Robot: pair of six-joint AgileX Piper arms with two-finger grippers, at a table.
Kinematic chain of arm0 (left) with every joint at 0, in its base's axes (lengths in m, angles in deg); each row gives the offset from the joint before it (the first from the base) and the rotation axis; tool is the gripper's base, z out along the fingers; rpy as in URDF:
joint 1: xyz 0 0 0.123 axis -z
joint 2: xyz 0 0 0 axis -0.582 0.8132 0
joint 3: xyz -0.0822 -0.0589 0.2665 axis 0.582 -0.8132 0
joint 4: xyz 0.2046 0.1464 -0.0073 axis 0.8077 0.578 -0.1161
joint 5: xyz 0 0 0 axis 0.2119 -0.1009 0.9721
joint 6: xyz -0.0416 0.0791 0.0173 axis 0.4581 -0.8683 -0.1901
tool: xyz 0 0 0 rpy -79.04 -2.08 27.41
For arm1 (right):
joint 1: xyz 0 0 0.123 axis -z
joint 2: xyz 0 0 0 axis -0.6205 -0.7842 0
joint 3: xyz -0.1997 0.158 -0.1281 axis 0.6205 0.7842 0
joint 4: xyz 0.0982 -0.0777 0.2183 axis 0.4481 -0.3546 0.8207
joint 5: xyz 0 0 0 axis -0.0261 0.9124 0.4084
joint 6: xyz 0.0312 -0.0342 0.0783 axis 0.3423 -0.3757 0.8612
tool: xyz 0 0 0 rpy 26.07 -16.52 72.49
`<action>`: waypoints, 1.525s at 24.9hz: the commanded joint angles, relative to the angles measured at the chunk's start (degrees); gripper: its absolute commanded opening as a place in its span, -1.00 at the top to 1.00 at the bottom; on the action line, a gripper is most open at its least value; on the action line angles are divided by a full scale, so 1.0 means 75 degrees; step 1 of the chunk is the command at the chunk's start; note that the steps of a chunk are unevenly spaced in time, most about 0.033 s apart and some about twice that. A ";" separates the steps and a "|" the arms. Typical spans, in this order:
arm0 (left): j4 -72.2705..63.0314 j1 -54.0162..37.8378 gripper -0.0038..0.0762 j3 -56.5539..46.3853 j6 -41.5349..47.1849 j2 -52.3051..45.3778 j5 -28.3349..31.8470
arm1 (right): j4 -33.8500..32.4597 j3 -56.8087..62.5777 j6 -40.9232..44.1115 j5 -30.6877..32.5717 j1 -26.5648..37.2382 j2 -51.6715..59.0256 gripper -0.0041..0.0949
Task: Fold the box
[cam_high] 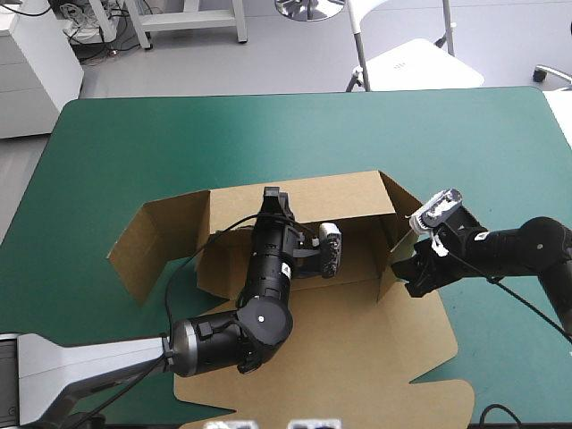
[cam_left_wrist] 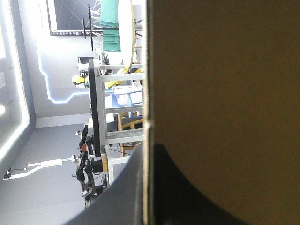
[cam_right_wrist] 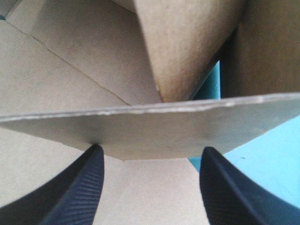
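The brown box [cam_high: 357,344] sits half-raised in the middle of the teal-green cover [cam_high: 125,134], with a broad panel flat toward the near edge and its back wall [cam_high: 340,192] and side flaps standing. The left gripper [cam_high: 273,200] reaches across the tray to the back wall; from above, the wrist hides most of its tips. In the left wrist view its black fingers [cam_left_wrist: 117,197] meet in a pointed arch with the wall's edge between them, clenched on the board; the board fills everything on one side of them, so the tray is hidden. The right gripper [cam_high: 414,275] is at the flap on its own side, its tips lost in shadow from above. In its own view the fingers stand well apart, released; a flap's edge lies across just ahead of the tips, and whether it touches them cannot be told; a strip of cover shows beyond.
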 commanded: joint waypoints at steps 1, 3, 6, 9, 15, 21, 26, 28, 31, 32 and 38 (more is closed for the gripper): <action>0.0506 0.0038 0.93 0.0184 0.0027 -0.0333 -0.0271 | 0.0233 -0.0377 0.0200 0.0328 0.0012 0.0192 0.24; 0.0506 0.0038 0.93 0.0184 0.0013 -0.0333 -0.0271 | 0.0233 -0.0510 0.0337 0.0621 0.0012 0.0209 0.74; 0.0506 0.0038 0.93 0.0184 -0.0030 -0.0333 -0.0271 | 0.0288 -0.0717 0.0360 0.0939 0.0012 0.0349 0.93; 0.0489 0.0038 0.93 0.0184 -0.0101 -0.0333 -0.0267 | 0.0299 -0.0954 0.0530 0.1032 0.0012 0.0577 0.95; 0.0489 0.0038 0.93 0.0184 -0.0193 -0.0333 -0.0252 | 0.0299 -0.1512 0.0865 0.0697 0.0012 0.0940 0.95; 0.0489 0.0038 0.93 0.0184 -0.0193 -0.0333 -0.0252 | 0.0299 -0.2412 0.2013 -0.0604 0.0012 0.0483 0.95; 0.0489 0.0038 0.93 0.0184 -0.0193 -0.0333 -0.0220 | -0.0170 -0.3833 0.2761 -0.1002 0.0012 -0.0838 0.95; 0.0489 0.0038 0.93 0.0184 -0.0193 -0.0333 -0.0220 | -0.0435 -0.4549 0.3131 -0.0891 0.0012 -0.1630 0.95; 0.0489 0.0038 0.93 0.0184 -0.0193 -0.0333 -0.0220 | -0.0447 -0.5631 0.3597 -0.0606 0.0012 -0.2813 0.95; 0.0489 0.0038 0.93 0.0184 -0.0193 -0.0333 -0.0235 | -0.0447 -0.5893 0.3684 -0.0437 0.0012 -0.3142 0.95; 0.0485 0.0038 0.93 0.0184 -0.0193 -0.0333 -0.0499 | -0.1184 -0.6115 0.3776 0.0566 0.0012 -0.3950 0.95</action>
